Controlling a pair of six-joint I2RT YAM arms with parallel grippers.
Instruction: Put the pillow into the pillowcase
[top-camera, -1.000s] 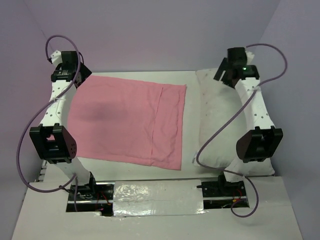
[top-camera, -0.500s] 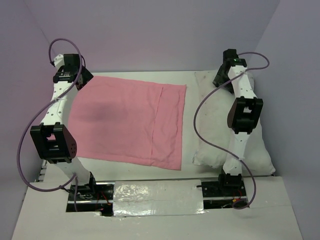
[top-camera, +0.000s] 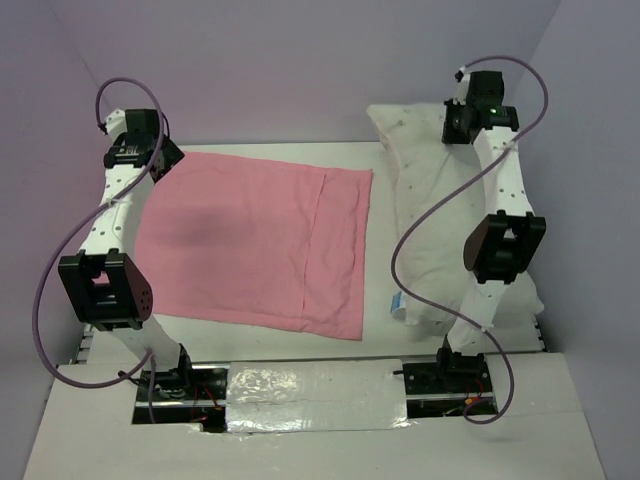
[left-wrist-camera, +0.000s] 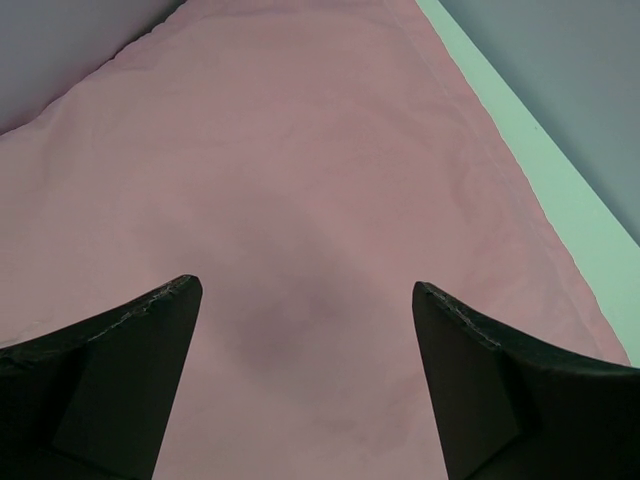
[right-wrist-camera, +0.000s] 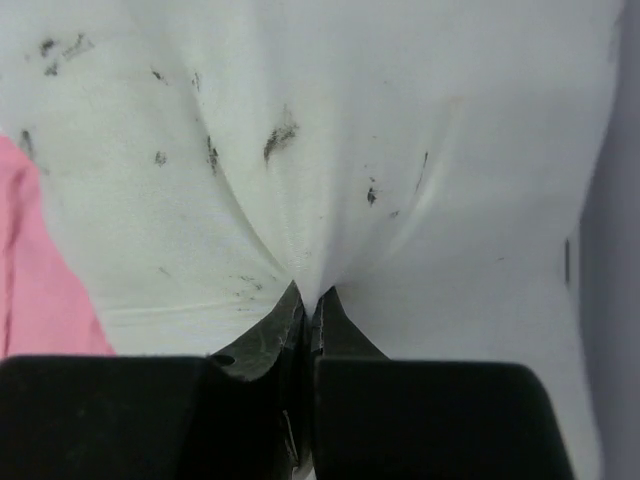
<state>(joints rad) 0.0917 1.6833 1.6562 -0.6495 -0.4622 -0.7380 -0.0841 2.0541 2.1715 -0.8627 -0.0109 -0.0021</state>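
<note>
The pink pillowcase (top-camera: 250, 240) lies flat on the left half of the table. My left gripper (top-camera: 157, 163) hovers over its far left corner, open, with only pink cloth (left-wrist-camera: 300, 150) showing between its jaws (left-wrist-camera: 305, 290). The white speckled pillow (top-camera: 425, 210) lies at the right, its far end raised off the table. My right gripper (top-camera: 462, 125) is shut on that far end. In the right wrist view its fingers (right-wrist-camera: 310, 295) pinch a fold of the white pillow fabric (right-wrist-camera: 330, 130), and a bit of pillowcase (right-wrist-camera: 40, 280) shows at the left.
Purple walls close in the white table (top-camera: 300, 150) at the back and both sides. A strip of foil tape (top-camera: 310, 395) lies between the arm bases. A small blue tag (top-camera: 397, 305) sticks out at the pillow's near left corner.
My right gripper has shut on the pillow's far end and lifted it up and back. The pillow's near end shifted slightly. The left arm has barely moved.
</note>
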